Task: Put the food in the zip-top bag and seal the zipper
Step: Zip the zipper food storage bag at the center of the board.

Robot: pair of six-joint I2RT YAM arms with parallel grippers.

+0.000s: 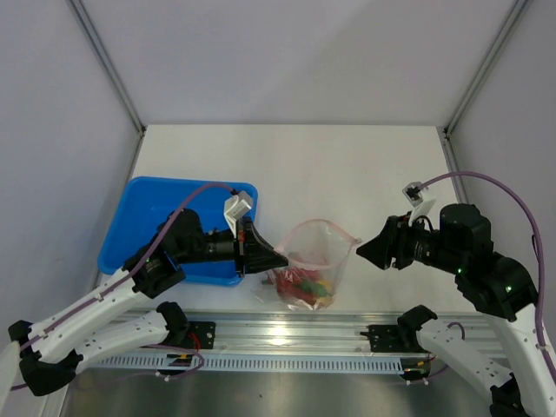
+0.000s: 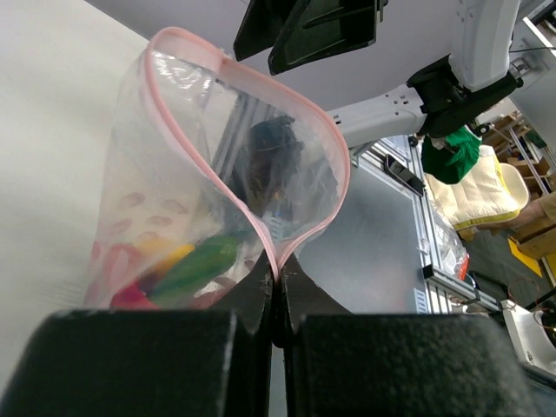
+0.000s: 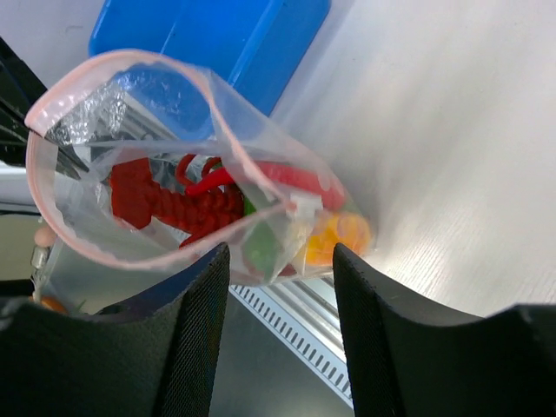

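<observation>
Aluminium rail [image 1: 304, 328] nearest, white table [image 1: 347, 174], grey walls [image 1: 287, 52]; left gripper [image 1: 280, 258] tight on zipper [image 2: 178, 33], right gripper [image 1: 363, 250] spread

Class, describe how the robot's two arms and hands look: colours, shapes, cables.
The left arm and right arm have white links, black joints and a lilac cable running alongside. The left hand and right hand are black wedges, each topped by a white bracket. The fingers are broad, matte, grainy.
</observation>
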